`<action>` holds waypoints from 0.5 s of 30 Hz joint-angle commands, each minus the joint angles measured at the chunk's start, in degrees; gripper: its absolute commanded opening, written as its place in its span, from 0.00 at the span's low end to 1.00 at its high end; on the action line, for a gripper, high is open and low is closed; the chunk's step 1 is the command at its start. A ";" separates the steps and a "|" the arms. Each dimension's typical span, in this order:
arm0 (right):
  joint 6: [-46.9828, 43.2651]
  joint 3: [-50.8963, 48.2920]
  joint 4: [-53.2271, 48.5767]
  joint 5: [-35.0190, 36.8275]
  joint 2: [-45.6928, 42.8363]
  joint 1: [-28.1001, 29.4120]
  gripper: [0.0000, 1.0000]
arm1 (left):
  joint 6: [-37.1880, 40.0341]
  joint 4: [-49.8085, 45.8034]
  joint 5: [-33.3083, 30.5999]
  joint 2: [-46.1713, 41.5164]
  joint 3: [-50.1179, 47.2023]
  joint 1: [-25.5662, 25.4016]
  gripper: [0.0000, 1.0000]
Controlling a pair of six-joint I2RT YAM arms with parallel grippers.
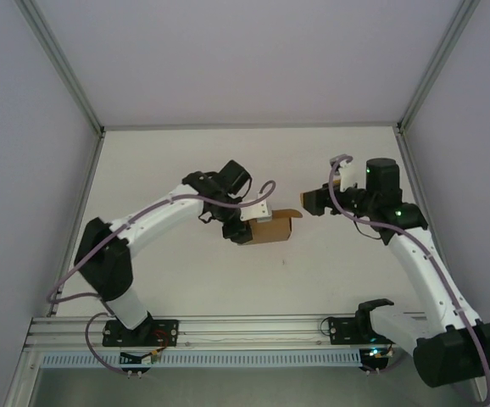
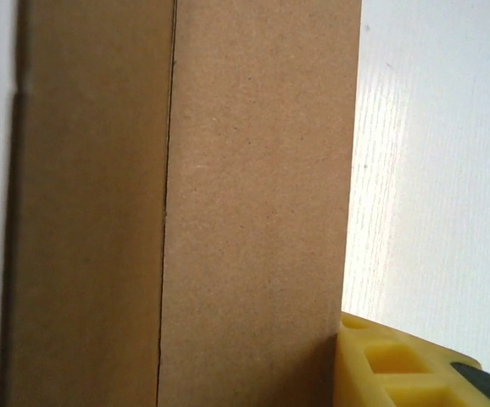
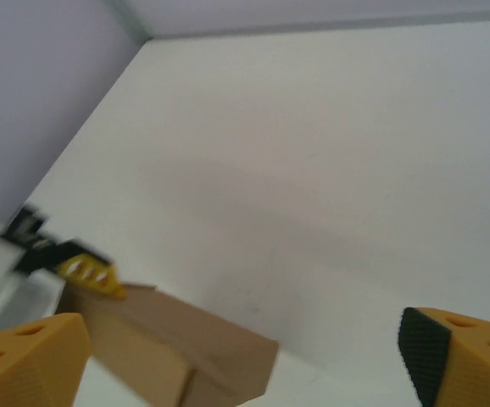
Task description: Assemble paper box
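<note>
Near the middle of the white table (image 1: pixel 228 161), the left gripper (image 1: pixel 248 229) clamps the left end of the brown paper box (image 1: pixel 272 229). The right gripper (image 1: pixel 307 202) hovers just beside the box's right end, jaws spread wide, holding nothing.

Both arms have white shells between chunky black joint housings. The left arm (image 1: pixel 156 216) sits on a black left base plate (image 1: pixel 139 332) at seven o'clock in the overhead view. The right arm (image 1: pixel 427 267) sits on a matching right base plate (image 1: pixel 355 326) at five o'clock. A lilac-grey cable (image 1: pixel 80 271) loops along each arm. Small green lights (image 1: pixel 370 175) glow on the right arm's black wrist. The right pincer (image 3: pixel 245 360) has yellow fingers (image 3: pixel 25 360), one faced with a textured black pad (image 3: pixel 423 343). The left pincer (image 1: pixel 247 231) has a yellow finger (image 2: pixel 398 365) with square moulded pockets.
</note>
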 commanded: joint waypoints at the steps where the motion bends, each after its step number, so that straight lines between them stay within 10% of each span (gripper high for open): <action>1: -15.17 2.81 -7.93 -5.31 2.62 0.47 0.89 | 2.43 -5.24 3.03 3.19 2.90 0.56 0.41; 15: -27.74 10.81 -22.18 -0.96 21.44 4.94 0.62 | 3.85 -6.67 4.30 10.25 7.01 2.12 0.41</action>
